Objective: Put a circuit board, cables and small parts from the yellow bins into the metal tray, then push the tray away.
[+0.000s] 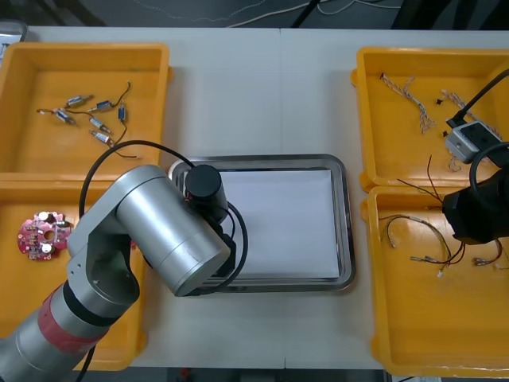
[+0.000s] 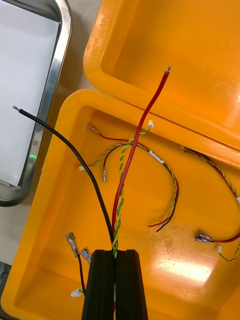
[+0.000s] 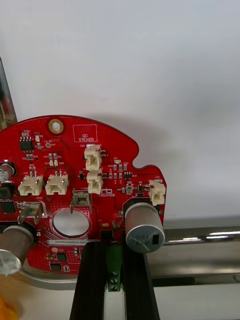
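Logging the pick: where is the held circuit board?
Left wrist view: the circuit board is clamped in the left gripper, over the metal tray's white inside by its rim.

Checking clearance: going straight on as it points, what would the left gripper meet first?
Likely the metal tray, its white inside; the circuit board in the left gripper would touch first. Height unclear.

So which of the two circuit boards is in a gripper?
The board clamped in the left gripper, over the metal tray; the other board lies in the near left yellow bin.
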Motion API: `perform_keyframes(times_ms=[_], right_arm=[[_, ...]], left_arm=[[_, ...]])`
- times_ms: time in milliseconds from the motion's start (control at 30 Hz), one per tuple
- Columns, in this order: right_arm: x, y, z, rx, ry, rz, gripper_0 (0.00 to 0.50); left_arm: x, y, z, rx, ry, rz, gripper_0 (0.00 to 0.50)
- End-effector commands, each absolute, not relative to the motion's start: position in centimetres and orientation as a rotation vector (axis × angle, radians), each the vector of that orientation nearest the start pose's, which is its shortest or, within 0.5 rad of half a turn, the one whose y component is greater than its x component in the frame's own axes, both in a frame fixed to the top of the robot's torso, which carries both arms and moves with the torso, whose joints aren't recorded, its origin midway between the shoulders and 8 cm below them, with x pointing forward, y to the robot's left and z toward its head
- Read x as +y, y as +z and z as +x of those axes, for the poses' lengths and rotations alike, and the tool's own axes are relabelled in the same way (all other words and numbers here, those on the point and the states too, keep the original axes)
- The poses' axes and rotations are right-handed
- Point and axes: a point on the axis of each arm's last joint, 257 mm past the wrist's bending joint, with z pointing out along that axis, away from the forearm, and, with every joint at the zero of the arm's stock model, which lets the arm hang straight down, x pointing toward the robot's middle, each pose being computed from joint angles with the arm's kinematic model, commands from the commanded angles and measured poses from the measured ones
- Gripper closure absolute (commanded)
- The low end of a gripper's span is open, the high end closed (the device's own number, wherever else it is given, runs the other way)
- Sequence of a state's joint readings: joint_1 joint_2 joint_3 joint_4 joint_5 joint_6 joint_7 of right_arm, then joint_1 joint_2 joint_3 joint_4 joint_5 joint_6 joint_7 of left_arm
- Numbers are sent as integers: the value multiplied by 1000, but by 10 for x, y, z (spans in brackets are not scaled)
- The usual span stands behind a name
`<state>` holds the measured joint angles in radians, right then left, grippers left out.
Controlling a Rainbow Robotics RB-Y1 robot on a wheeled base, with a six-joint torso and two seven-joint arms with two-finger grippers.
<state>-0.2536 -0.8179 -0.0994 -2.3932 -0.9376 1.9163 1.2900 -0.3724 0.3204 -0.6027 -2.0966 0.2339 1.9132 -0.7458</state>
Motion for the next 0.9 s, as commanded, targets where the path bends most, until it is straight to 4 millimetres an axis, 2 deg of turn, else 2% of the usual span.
perform_keyframes(times_ms=[33,300,667,900], right_arm=[[-276,-136,363,2574,-57,-502,500],[-276,-136,363,2574,-57,-502,500],[-276,-136,363,2574,-57,-502,500],[-276,-136,363,2574,-57,-502,500]], left_arm=[[89,-290,358,2777,40,64,500],[84,-295,353,2798,29,94,500],[65,-290,361,2756,-62,130,500],[63,-290,364,2741,-72,146,500]])
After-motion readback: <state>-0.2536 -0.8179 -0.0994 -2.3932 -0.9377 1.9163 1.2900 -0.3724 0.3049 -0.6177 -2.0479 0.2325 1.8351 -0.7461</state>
